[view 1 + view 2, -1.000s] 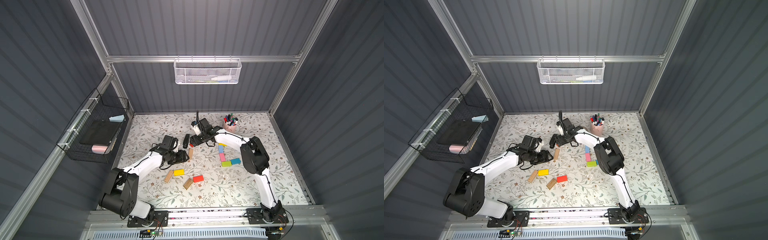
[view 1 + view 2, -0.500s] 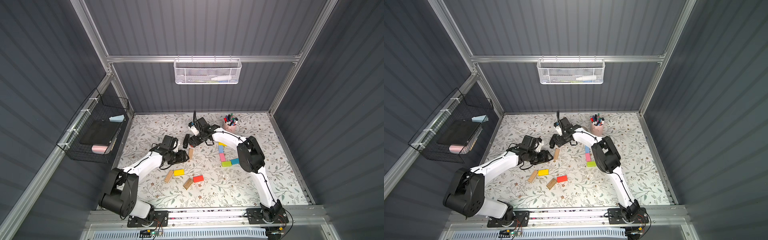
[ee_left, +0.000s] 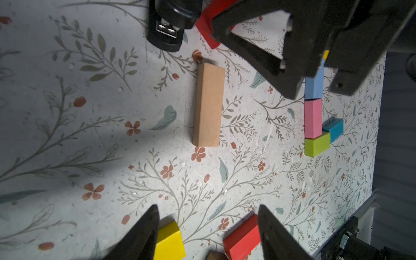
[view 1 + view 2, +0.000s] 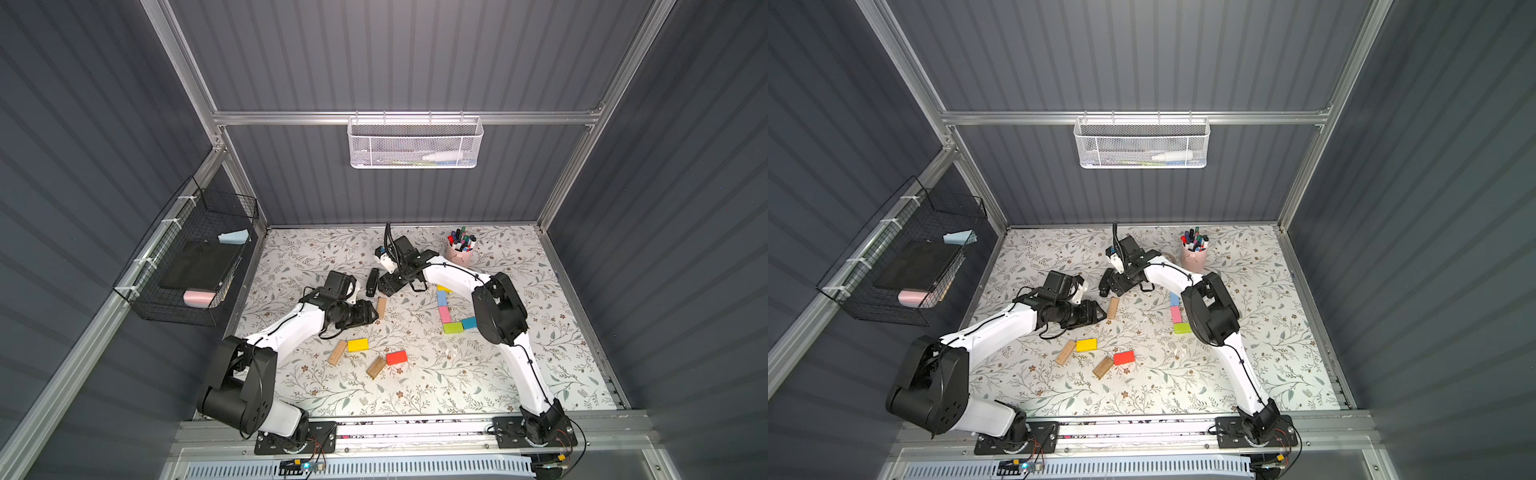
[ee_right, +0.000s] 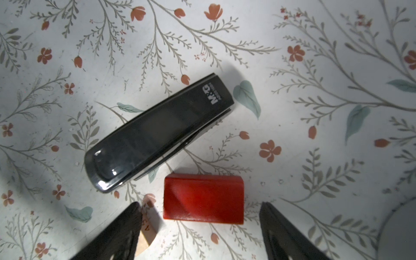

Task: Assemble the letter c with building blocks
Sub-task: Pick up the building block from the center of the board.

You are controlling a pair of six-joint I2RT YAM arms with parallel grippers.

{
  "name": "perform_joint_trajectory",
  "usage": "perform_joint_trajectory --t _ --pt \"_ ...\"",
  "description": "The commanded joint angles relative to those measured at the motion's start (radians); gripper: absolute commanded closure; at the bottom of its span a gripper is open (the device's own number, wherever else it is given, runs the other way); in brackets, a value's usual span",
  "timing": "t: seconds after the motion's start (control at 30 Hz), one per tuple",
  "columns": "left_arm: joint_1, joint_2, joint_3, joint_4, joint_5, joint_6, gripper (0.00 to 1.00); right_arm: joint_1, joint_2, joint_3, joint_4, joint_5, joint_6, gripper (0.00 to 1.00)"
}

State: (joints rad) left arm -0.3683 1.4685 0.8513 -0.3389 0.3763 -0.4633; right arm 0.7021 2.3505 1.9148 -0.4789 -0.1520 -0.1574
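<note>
My right gripper (image 5: 200, 204) is open, with its fingers on either side of a red block (image 5: 203, 199) that lies flat beside the black stapler (image 5: 157, 135); neither finger touches it. In a top view this gripper (image 4: 387, 289) hovers at the stapler's end. My left gripper (image 3: 207, 207) is open and empty, a short way from a plain wood block (image 3: 208, 104) (image 4: 381, 307). A column of yellow (image 4: 444, 288), blue (image 4: 442, 298) and pink (image 4: 444, 314) blocks ends in a green (image 4: 452, 327) and a teal block (image 4: 469, 322).
Loose yellow (image 4: 358, 345), red (image 4: 396, 357) and two wood blocks (image 4: 337, 353) (image 4: 376, 367) lie near the front middle. A pink cup of pens (image 4: 459, 253) stands at the back. Wire baskets hang on the left wall (image 4: 187, 274) and back wall (image 4: 415, 143).
My right arm has shifted a little to the left and its gripper has come down over the red block by the stapler. The left arm has not moved.
</note>
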Motion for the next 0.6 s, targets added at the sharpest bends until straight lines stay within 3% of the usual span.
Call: perform_joint_trajectory --t 0.0,0.2,0.57 --pt "0.007 -0.02 -0.001 0.0 0.005 0.005 0.33 0.002 0.047 0.021 -0.002 0.012 -0.03 0.16" --pt "0.007 -0.015 0.007 -0.003 0.005 0.007 0.33 0.002 0.058 0.021 0.012 0.02 -0.019 0.17" --pt "0.006 -0.012 0.017 -0.014 0.002 0.011 0.33 0.002 0.071 0.029 0.012 0.029 -0.013 0.3"
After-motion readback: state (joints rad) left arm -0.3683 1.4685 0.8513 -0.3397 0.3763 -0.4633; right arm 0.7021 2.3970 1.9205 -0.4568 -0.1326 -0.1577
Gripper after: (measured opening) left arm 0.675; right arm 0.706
